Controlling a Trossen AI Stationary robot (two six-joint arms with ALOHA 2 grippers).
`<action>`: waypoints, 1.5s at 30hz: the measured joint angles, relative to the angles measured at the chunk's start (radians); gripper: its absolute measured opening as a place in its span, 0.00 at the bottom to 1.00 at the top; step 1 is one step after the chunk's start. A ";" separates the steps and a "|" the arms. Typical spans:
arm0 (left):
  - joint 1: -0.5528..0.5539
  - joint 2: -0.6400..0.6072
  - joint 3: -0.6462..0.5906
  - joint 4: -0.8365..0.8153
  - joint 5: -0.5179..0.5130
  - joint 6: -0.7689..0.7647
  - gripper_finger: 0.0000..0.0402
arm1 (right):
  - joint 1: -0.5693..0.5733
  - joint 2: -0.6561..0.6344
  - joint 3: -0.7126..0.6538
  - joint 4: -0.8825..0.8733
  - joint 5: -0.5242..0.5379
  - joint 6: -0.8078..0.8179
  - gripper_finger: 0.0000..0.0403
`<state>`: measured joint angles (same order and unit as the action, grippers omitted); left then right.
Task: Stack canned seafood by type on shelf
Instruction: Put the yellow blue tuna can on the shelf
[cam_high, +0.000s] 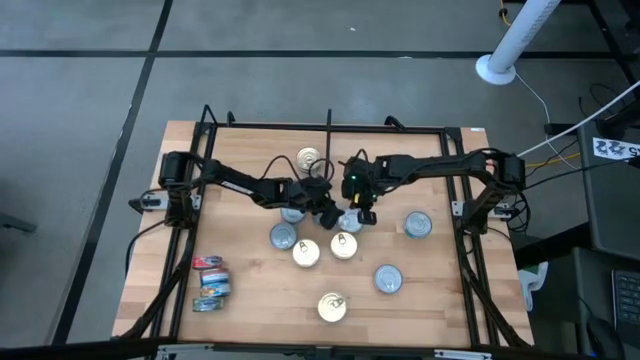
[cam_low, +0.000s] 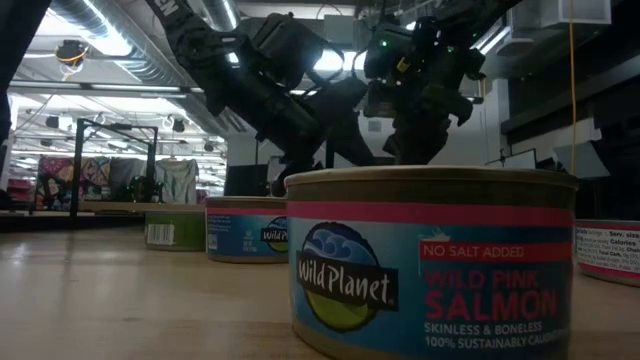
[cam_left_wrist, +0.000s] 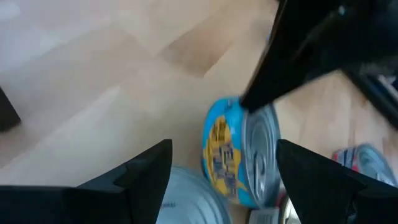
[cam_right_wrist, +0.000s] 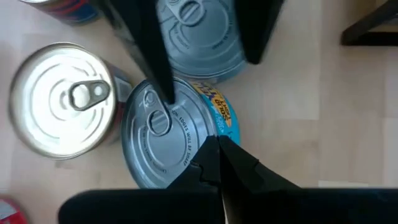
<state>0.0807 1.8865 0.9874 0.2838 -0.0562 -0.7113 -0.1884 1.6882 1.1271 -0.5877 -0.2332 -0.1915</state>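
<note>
On the shelf's wooden board (cam_high: 430, 300) a silver-topped, blue-labelled tin (cam_right_wrist: 168, 137) stands tilted at the middle (cam_high: 350, 222). My right gripper (cam_right_wrist: 217, 146) is shut, its tips at this tin's top edge. My left gripper (cam_left_wrist: 221, 149) is open and comes in from the left (cam_high: 328, 208). Its fingers straddle a second silver-topped tin (cam_right_wrist: 199, 37), and one finger (cam_right_wrist: 158, 74) reaches over the first tin's top. A gold-topped tin (cam_right_wrist: 62, 99) stands right beside the first tin. My right gripper sets its shut fingertips on the blue-labelled tin's top rim (cam_right_wrist: 208, 134), slanting down from the table's right side. The tin stands tilted on the board. My left gripper: whether the finger over that tin's top touches it, I cannot tell.
More tins stand around on the board: gold-topped ones (cam_high: 311, 158) (cam_high: 332, 307), silver-blue ones (cam_high: 417, 224) (cam_high: 388, 278) (cam_high: 284, 237), and red-and-blue labelled ones (cam_high: 210, 285) at the near left. A salmon tin (cam_low: 430, 260) fills the low view. A black frame (cam_high: 330, 128) edges the board.
</note>
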 joint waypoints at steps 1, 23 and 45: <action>-0.003 0.003 0.000 0.003 0.002 0.000 0.70 | 0.007 0.000 0.000 0.000 0.019 0.000 0.00; -0.018 0.021 0.000 0.042 0.004 0.031 0.70 | 0.053 -0.003 0.000 0.049 0.053 0.000 0.00; -0.018 0.021 0.000 0.032 0.127 0.029 0.70 | 0.119 -0.004 0.000 0.117 0.111 -0.065 0.00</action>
<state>0.0632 1.9072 0.9871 0.3161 0.0711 -0.6826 -0.0697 1.6840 1.1275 -0.4707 -0.1219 -0.2565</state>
